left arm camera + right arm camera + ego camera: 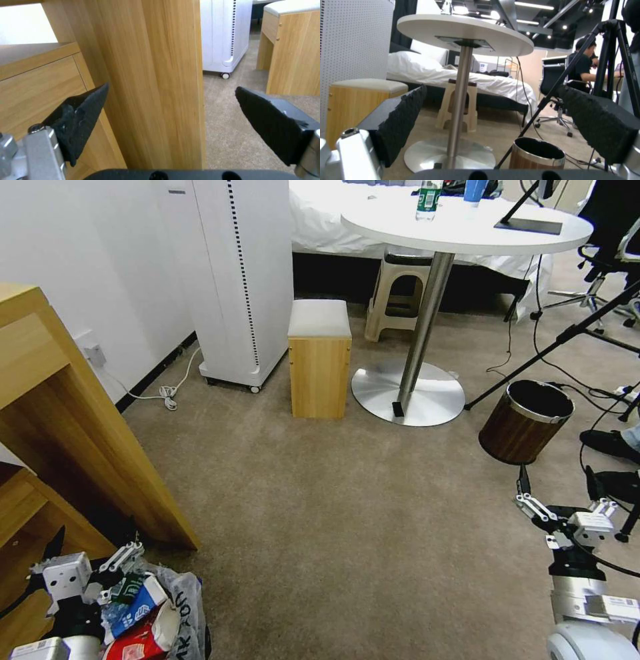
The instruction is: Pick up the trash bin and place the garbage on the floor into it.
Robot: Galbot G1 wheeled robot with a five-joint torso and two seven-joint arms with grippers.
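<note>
The trash bin (190, 613) stands at the bottom left of the head view, its crinkly white bag printed with black letters. Garbage fills it: a blue-white carton (138, 603), a red-white piece (133, 643) and a green-label bottle (129, 584). My left gripper (93, 553) hovers just beside and above the bin, open; in the left wrist view the left gripper (171, 100) holds nothing and faces the wooden desk panel (156, 75). My right gripper (557, 483) hangs open and empty at the lower right, seen again as the right gripper (493, 92). The beige floor (347, 527) shows no litter.
A wooden desk (73, 433) stands close on the left. Ahead are a white appliance (240, 280), a wooden box stool (320, 360) and a round table's steel base (408, 393). A brown wood-grain bin (523, 423), tripod legs, cables and a person's shoes (607, 443) crowd the right.
</note>
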